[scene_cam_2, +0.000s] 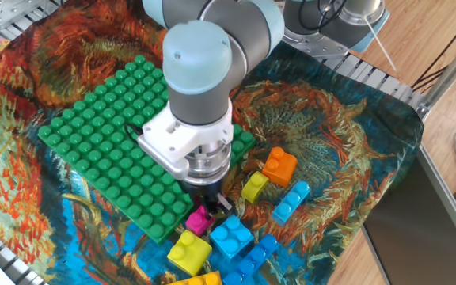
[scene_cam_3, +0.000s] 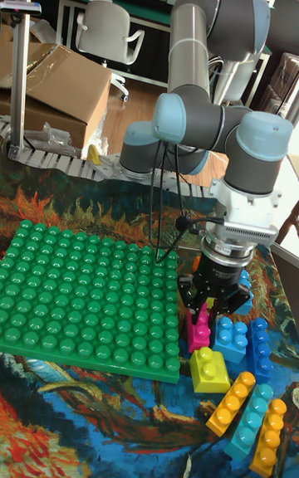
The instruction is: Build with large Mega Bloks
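My gripper (scene_cam_2: 207, 204) (scene_cam_3: 202, 302) points straight down just off the near edge of the green baseplate (scene_cam_2: 105, 146) (scene_cam_3: 83, 295). Its fingers are shut on the top of the oblong magenta block (scene_cam_2: 199, 219) (scene_cam_3: 198, 334), which stands studs up on the cloth. Just in front of it lie a yellow block (scene_cam_2: 188, 251) (scene_cam_3: 210, 370) and a blue block (scene_cam_2: 230, 236) (scene_cam_3: 231, 338). Further right are a small yellow block (scene_cam_2: 253, 187), an orange block (scene_cam_2: 279, 166) and a light blue block (scene_cam_2: 291, 202). The wrist hides the fingers' upper part in the fixed view.
Another blue block (scene_cam_2: 256, 253) (scene_cam_3: 259, 349) and a yellow-orange one (scene_cam_2: 198, 279) (scene_cam_3: 231, 403) lie near the front edge. A patterned cloth (scene_cam_2: 347, 142) covers the table. Roller rails (scene_cam_2: 370, 75) and my own base (scene_cam_2: 335, 20) stand behind. A cardboard box (scene_cam_3: 58, 92) sits at back left.
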Action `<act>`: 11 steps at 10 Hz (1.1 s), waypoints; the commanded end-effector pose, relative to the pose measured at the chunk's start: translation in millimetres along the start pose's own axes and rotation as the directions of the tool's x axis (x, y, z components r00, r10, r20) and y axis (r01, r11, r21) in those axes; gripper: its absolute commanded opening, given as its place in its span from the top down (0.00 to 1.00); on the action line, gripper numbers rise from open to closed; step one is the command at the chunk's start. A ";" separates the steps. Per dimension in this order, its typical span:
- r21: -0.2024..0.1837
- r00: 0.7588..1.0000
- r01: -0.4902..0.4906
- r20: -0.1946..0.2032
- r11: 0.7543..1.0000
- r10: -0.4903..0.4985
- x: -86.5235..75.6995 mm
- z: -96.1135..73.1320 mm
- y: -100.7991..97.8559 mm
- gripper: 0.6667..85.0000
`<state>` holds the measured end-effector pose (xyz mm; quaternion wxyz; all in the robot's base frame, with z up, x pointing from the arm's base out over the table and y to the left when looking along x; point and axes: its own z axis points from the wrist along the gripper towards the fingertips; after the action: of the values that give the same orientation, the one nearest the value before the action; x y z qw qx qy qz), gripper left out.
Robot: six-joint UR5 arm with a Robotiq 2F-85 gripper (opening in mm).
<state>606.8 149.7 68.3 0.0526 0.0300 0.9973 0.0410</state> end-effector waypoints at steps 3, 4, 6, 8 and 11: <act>-0.026 0.999 0.045 -0.005 0.999 -0.046 -1.8 -31.6 -9.8 0.99; -0.024 0.999 0.030 -0.009 0.999 -0.030 -1.0 -31.6 -10.3 0.99; -0.001 1.000 -0.001 -0.012 1.000 0.001 -0.2 -31.5 -16.3 0.99; 0.008 1.000 0.006 -0.014 1.000 -0.006 0.0 -31.5 -18.7 0.99; 0.015 0.997 0.077 -0.032 0.997 -0.077 4.4 -35.0 -31.2 0.99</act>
<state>600.2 126.6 96.0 0.0429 0.0125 0.9985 0.0321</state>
